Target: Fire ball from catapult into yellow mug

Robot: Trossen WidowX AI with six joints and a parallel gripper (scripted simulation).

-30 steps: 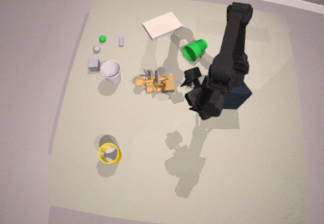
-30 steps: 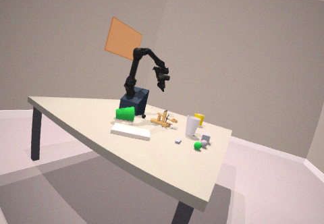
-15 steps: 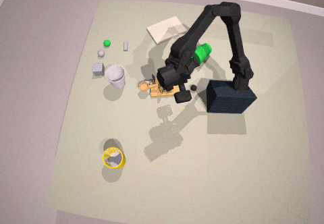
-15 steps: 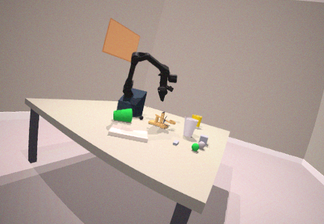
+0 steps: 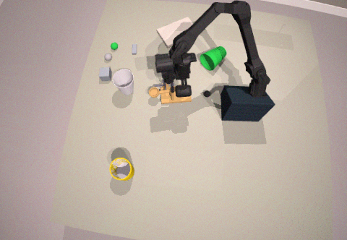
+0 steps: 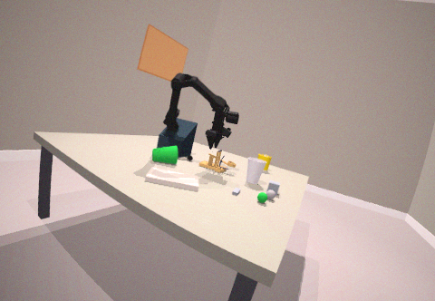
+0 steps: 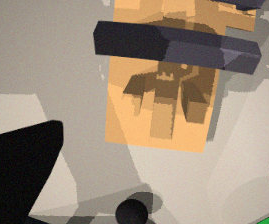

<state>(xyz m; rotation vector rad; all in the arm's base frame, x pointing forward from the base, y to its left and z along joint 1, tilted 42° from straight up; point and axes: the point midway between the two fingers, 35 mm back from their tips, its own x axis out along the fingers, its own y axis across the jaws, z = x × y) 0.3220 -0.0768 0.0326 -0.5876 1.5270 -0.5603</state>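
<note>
The orange catapult (image 5: 166, 100) (image 6: 213, 168) (image 7: 119, 120) stands mid-table, its round cup (image 5: 153, 92) seemingly empty and pointing left in the top view. A dark crossbar (image 7: 135, 42) spans it in the wrist view. My gripper (image 6: 213, 146) (image 7: 174, 148) is open and empty, pointing down above the catapult; it hides part of it in the top view. The yellow mug (image 5: 131, 175) (image 6: 265, 161) stands upright at the lower left of the top view. A black ball (image 5: 207, 93) (image 6: 189, 158) (image 7: 131, 213), a green ball (image 5: 114, 45) (image 6: 262, 198) and a grey ball (image 5: 108, 56) (image 6: 271, 194) lie on the table.
A white cup (image 5: 127, 87) (image 6: 255, 172) stands beyond the catapult's cup. A green cup (image 5: 218, 55) (image 6: 166, 155) lies on its side near a pale slab (image 5: 169, 35) (image 6: 172, 180). A grey cube (image 5: 105, 74) (image 6: 273, 188) and small grey block (image 5: 134, 49) (image 6: 236, 191) lie near the balls.
</note>
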